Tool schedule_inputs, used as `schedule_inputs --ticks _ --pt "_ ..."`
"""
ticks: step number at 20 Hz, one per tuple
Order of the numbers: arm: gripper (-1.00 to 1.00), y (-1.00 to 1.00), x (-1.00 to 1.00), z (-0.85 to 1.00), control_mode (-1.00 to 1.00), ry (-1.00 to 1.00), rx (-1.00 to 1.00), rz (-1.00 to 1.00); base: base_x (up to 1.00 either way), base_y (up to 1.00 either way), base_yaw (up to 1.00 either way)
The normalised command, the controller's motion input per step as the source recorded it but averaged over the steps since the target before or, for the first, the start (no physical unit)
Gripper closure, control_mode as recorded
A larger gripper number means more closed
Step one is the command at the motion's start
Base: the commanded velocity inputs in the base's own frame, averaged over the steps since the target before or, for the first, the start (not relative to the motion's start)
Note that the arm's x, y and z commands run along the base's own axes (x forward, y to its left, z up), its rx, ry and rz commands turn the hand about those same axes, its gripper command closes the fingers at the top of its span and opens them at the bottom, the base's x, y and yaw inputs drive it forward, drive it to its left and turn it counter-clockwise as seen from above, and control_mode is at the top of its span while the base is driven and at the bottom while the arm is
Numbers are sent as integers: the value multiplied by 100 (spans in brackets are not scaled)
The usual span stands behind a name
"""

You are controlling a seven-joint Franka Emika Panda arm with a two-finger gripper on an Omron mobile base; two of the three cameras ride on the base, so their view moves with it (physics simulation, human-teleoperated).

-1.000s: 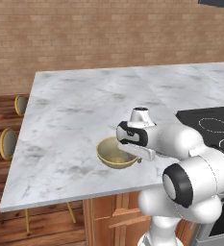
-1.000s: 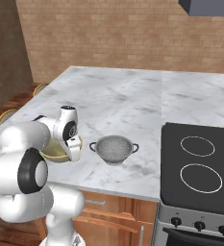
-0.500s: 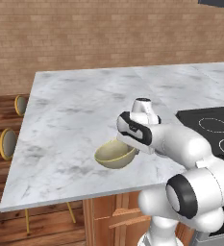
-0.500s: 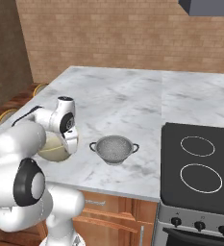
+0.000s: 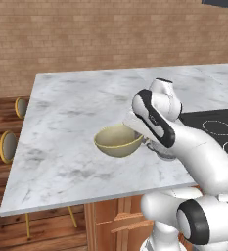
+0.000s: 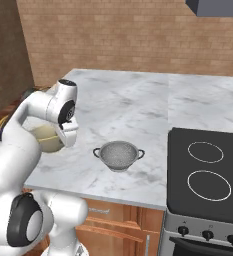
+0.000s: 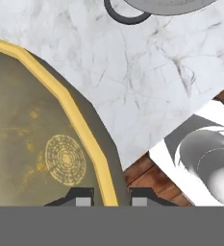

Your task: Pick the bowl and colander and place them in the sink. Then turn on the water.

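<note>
Bowl (image 5: 118, 142) now lifted off counter (image 5: 61, 127)

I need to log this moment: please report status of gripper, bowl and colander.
Fingers shut on bowl rim, bowl lifted off counter. Colander on counter, untouched. Nothing in the way.

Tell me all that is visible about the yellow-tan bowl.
The bowl is round and smooth, yellow-tan with a thicker golden rim, no handles, and a faint ring pattern on its inside bottom. It looks lifted off the marble counter, slightly tilted. The gripper is shut on its rim, one finger inside, one outside. The colander sits apart from it.
</note>
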Motion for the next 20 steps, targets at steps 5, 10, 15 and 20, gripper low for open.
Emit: schedule_inputs --ticks 5,10,15,20 --pt "100 0 -25 80 -100 -1 13 0 0 0 0" --pt "100 2 -19 58 -100 -1 3 0 0 0 0" --pt "100 11 -28 23 -100 -5 -1 0 0 0 0" --pt "100 14 -43 11 -100 -17 -3 0 0 0 0"
